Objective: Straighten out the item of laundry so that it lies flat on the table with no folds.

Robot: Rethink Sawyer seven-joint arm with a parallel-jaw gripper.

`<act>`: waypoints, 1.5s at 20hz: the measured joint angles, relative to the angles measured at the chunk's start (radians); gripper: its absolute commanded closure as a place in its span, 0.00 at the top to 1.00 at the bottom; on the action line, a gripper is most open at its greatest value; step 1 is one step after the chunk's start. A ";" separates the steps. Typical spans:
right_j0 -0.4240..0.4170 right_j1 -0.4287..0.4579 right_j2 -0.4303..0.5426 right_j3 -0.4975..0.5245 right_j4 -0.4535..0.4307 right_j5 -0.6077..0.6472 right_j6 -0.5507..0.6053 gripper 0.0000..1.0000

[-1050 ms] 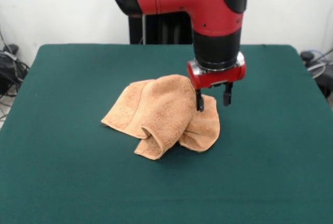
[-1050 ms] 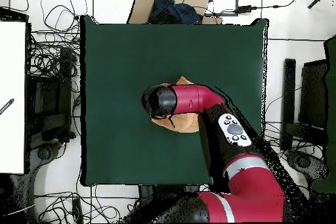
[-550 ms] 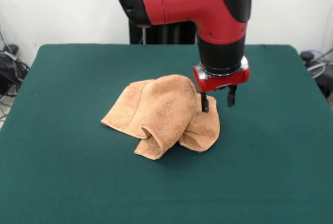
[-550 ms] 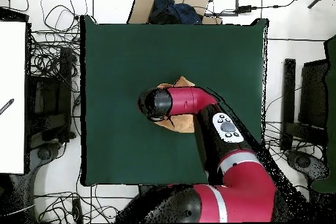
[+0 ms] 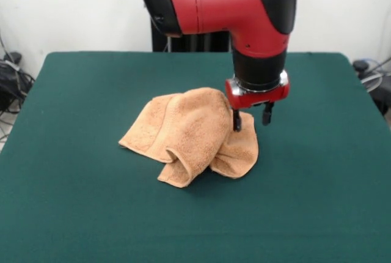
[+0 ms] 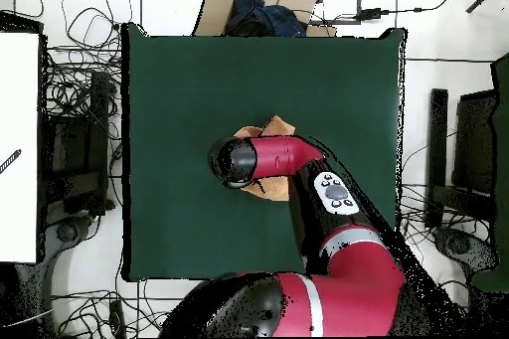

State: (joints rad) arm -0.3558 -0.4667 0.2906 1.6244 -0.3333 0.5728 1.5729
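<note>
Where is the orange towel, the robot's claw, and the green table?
towel (image 5: 186, 131): front view, on the raised bunched middle.
gripper (image 5: 250, 120): front view, midway between its two open black tips.
table (image 5: 79, 98): front view, on bare green top left of the towel.

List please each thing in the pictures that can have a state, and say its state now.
towel: crumpled, folded over itself in a heap, not flat.
gripper: open, holding nothing, fingers pointing down at the towel's edge nearest it.
table: bears the towel near its middle.
cardboard box: open, dark stuff inside, beside the table.
</note>
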 measured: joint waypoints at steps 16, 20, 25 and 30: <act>-0.008 0.007 -0.004 -0.011 0.000 0.000 0.000 1.00; -0.008 0.007 -0.008 -0.011 0.000 0.000 0.000 1.00; -0.008 0.007 -0.015 -0.011 0.000 0.000 0.000 1.00; -0.007 0.009 -0.029 -0.011 0.001 0.000 0.000 1.00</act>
State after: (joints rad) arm -0.3630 -0.4573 0.2616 1.6131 -0.3326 0.5726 1.5729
